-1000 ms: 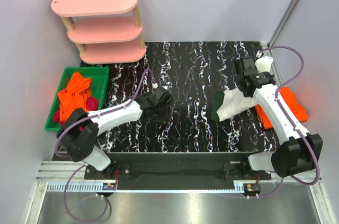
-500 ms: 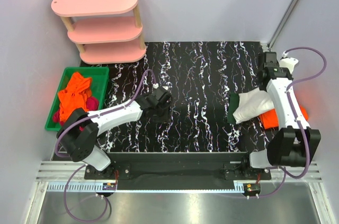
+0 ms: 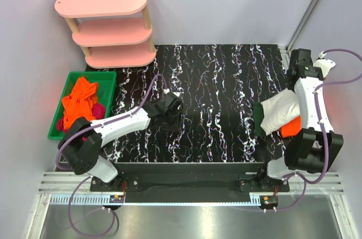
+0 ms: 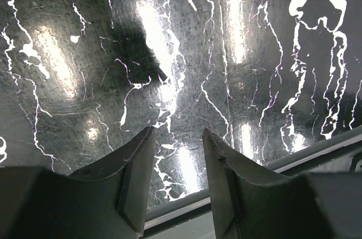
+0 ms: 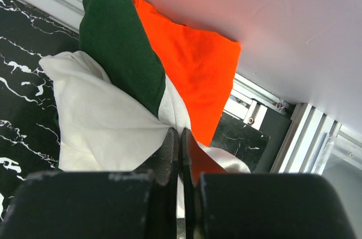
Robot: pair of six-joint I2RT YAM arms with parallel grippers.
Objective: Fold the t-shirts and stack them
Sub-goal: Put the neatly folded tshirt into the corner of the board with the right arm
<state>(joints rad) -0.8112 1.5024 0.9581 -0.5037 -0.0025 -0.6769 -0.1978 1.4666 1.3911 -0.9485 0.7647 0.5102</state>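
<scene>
Your right gripper (image 5: 180,137) is pinched tight on the white shirt (image 5: 107,126), which hangs at the table's (image 3: 215,81) right edge, partly covering the orange shirt (image 5: 192,69) there. Your left gripper (image 4: 175,165) hovers over the table's left half, jaws partly apart, holding nothing. More shirts (image 3: 79,103) sit in the bin (image 3: 106,83) on the table's left end.

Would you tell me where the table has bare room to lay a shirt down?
The marble table is bare between the left end effector and the white t-shirt. The right edge is crowded: that shirt over the orange t-shirt.
</scene>
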